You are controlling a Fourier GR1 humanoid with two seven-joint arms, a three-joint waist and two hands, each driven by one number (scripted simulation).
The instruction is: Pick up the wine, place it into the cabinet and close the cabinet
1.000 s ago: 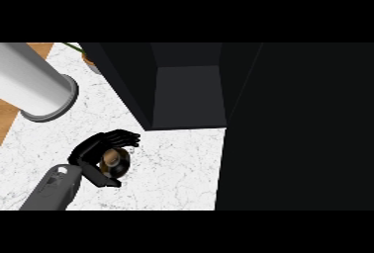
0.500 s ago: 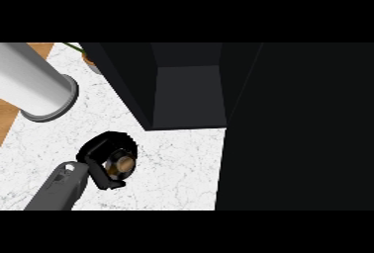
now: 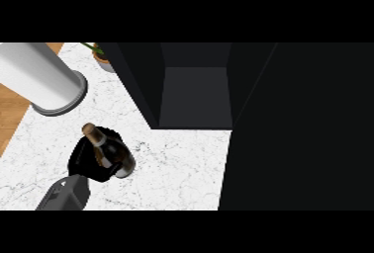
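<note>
The left hand [image 3: 87, 165] shows at the lower left of the frame, its grey forearm [image 3: 64, 195] coming up from the bottom edge. Its black fingers [image 3: 80, 150] are curled round the wine [image 3: 116, 155] and hold it by the body. The bottle is dark, with a tan top on its neck. It lies tilted in the hand, neck toward the upper left and base toward the lower right. Most of the hand sits to the left of the bottle and under it, so part of the bottle's lower side is hidden. Whether the base touches the counter [image 3: 182, 168] cannot be told from this view. The counter is white marble with fine grey veins, and the hand and wine are over its left part. The cabinet [image 3: 194, 96] stands at the upper middle of the frame. It is open toward the viewer, with dark walls and a grey inner face. The wine is outside it, below and to the left of the opening, near its front left corner but apart from it. A broad black panel [image 3: 300, 123] fills the right of the frame; whether this is the cabinet's door cannot be told. A grey cylinder [image 3: 36, 74] stands at the upper left, well apart from the hand. A small potted plant [image 3: 101, 53] sits just beside the cabinet's left wall at the top. A strip of wood [image 3: 11, 106] shows along the left edge. The right hand does not show.
</note>
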